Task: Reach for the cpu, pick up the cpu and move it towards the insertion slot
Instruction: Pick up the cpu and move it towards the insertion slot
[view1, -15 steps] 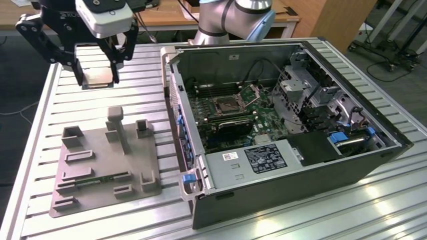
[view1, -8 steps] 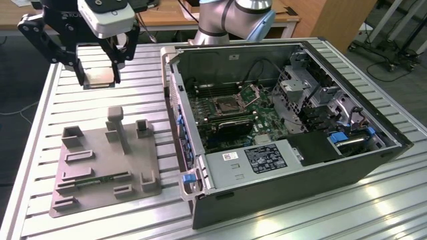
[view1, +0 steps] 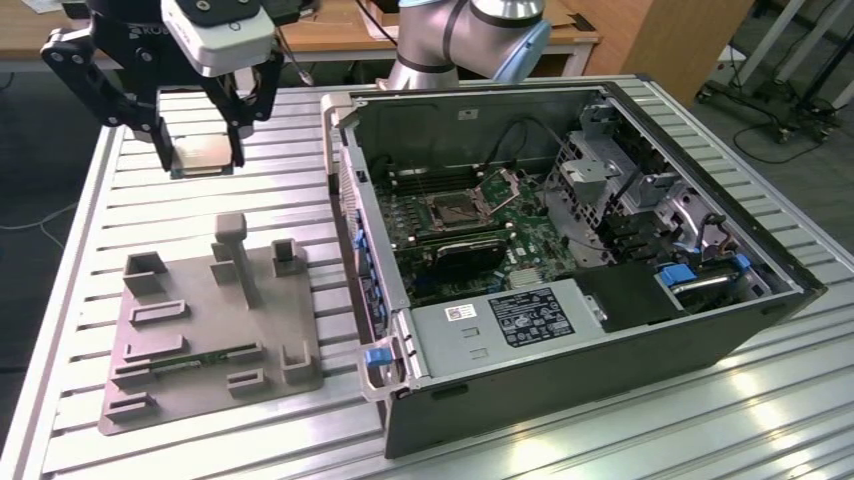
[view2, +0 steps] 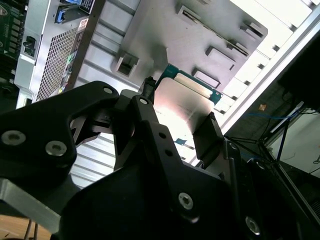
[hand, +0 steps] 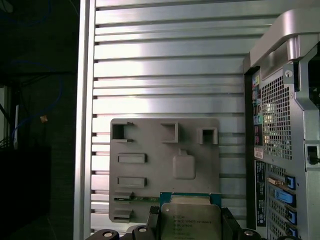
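- A black two-fingered claw (view1: 203, 142) hangs above a slatted metal table (view1: 307, 130), at the exterior view's left.
- The claw is partly closed, its fingers (view2: 210, 131) pressed against two opposite edges of the processor chip (view1: 210, 155), which it holds clear of the table.
- In the first wrist view the chip (hand: 190, 217) shows its silver metal top, with a green rim at one edge.
- Below it lies a grey moulded parts tray (hand: 165, 150), with a thin green memory stick (view1: 200, 358) seated in one groove.
- An open computer case (view1: 574, 330) lies on the exterior view's right. The processor socket (view1: 458, 210) sits on its green board, its hinged metal plate (view1: 505, 185) raised. Chip and socket are well apart, with the case wall between them.
- The step in hand looks like the carry to the socket. Doing it well likely means keeping the chip level, gripping only its edges, and passing high enough to clear the case wall.
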